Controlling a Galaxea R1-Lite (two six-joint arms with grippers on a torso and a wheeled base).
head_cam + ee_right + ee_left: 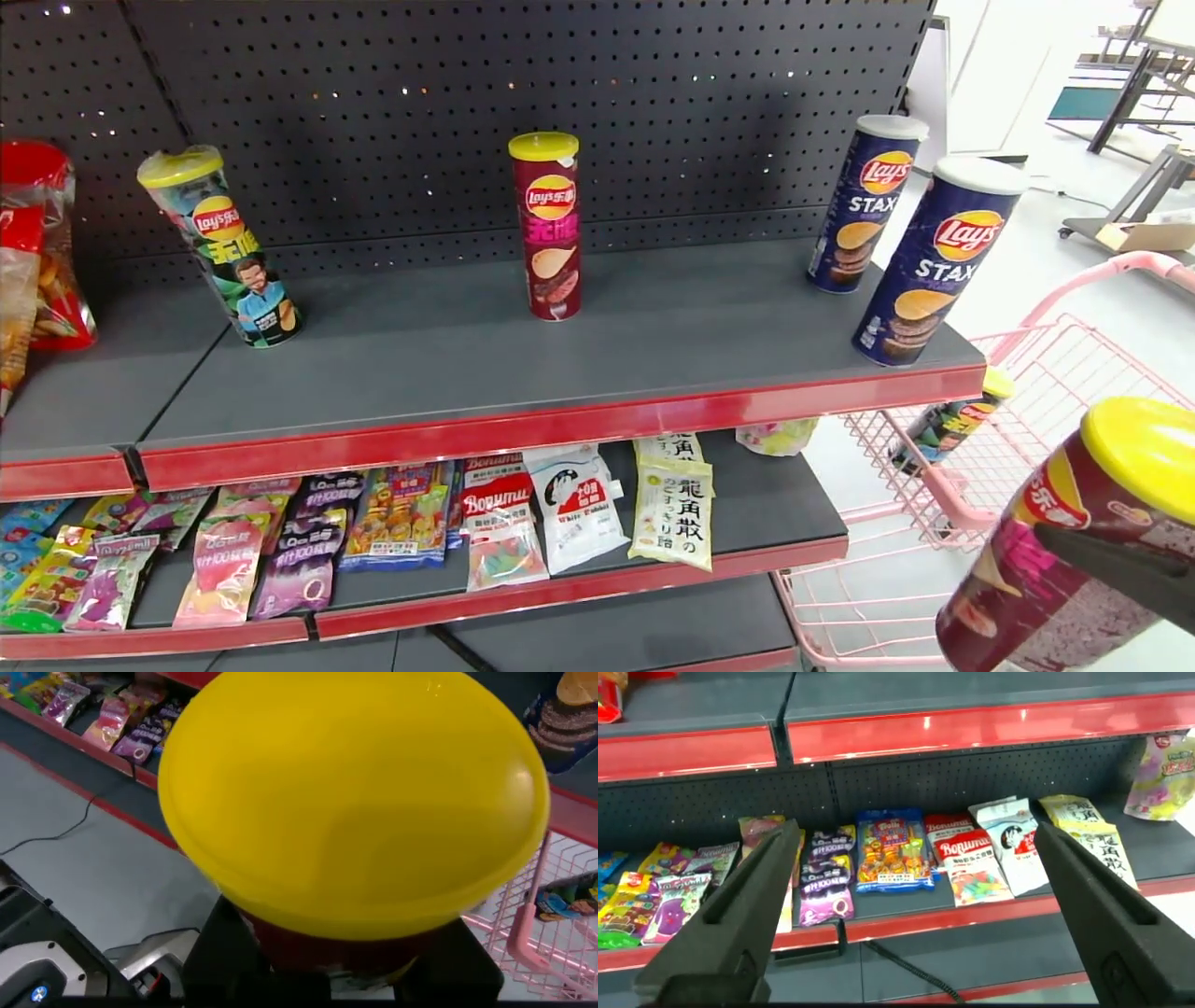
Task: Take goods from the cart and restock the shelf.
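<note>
Right gripper (1102, 560) is clamped on a maroon can (1064, 551) with a yellow lid (355, 793). 1 finger lies across its side, and the can is tilted. The pink cart (1074, 373) sits just beyond this gripper, with 1 dark can (943, 425) lying in it.

The upper shelf (560, 373) is up and left of my right gripper. The front blue can (934, 261) is nearest, at the shelf's end. The rear blue can (864, 205) stands just past it. A second maroon can (549, 224) is farther left, upright. A green can (224, 247) is farthest, leaning.

Left gripper (920, 915) has its jaws spread wide, with nothing between them. Snack bags (892, 849) lie on the lower shelf (990, 913) beyond it.
</note>
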